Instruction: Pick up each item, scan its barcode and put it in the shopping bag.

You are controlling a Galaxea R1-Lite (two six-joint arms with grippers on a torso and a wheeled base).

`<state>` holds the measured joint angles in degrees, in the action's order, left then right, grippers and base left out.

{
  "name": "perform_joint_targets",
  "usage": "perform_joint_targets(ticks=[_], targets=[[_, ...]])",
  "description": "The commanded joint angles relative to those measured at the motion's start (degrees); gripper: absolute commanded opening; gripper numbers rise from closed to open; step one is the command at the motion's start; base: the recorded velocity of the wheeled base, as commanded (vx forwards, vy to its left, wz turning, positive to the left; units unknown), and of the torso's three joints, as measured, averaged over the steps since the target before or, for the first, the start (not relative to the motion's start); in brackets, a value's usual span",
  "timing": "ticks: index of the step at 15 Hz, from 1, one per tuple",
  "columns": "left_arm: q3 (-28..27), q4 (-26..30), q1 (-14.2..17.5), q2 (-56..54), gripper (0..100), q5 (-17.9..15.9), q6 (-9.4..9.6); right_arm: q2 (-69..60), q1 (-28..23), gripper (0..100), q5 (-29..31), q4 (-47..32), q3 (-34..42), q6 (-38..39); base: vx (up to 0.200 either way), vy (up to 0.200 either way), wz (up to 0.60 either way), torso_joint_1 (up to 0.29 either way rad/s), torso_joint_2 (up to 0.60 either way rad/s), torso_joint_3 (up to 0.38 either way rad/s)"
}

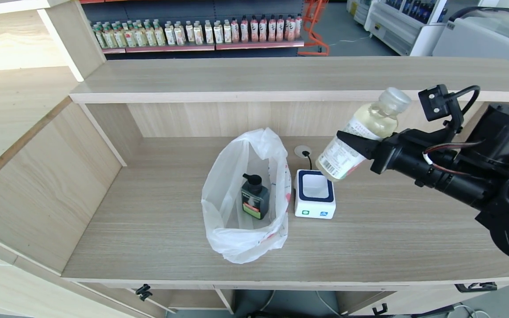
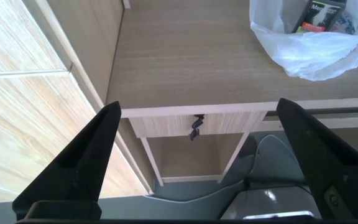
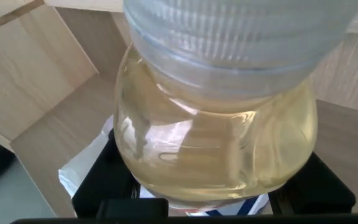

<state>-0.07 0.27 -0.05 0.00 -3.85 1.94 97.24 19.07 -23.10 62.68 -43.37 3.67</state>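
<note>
Left gripper [image 2: 199,107]: spread wide, holding nothing, raised out in front of the front edge of the surface [image 1: 391,229] (well apart from the work).
Bag [image 1: 219,185]: open on the surface with a pump bottle [image 1: 254,198] inside; its limp mouth could snag an incoming item.
Scanner [image 1: 315,194]: just beside the bag, window up.
Bottle [image 1: 369,126]: tilted, base low over the scanner; the barcode seems turned away from the window, so the scan may miss.
Right gripper [image 1: 356,143]: clamped on the bottle's label; the smooth, liquid-heavy bottle could slip.

Nothing can be read. The bottle [image 1: 352,148] has a white label with a barcode and fine print too small to make out; likewise the pump bottle [image 1: 255,199] label and the scanner [image 1: 314,207] front's 2 small marks.
</note>
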Motion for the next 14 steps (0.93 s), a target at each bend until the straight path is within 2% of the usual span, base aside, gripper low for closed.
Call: perform_joint_targets(ticks=[1,4,8,14], targets=[[0.0,0.0,0.0,0.1,100,0.0,0.00,-1.6,1.7,0,0.2,-0.8,0.0,0.2,0.000,0.000,0.00,0.000,0.00,0.000],[0.0,0.0,0.0,0.1,100,0.0,0.00,0.1,3.9,0,1.9,-1.1,-1.1,0.2,0.000,0.000,0.00,0.000,0.00,0.000],[0.0,0.0,0.0,0.1,100,0.0,0.00,4.5,4.0,0,4.7,-0.6,-1.5,3.4,0.000,0.000,0.00,0.000,0.00,0.000],[0.0,0.0,0.0,0.1,100,0.0,0.00,18.3,5.6,0,4.7,3.9,-12.8,3.5,0.000,0.000,0.00,0.000,0.00,0.000]])
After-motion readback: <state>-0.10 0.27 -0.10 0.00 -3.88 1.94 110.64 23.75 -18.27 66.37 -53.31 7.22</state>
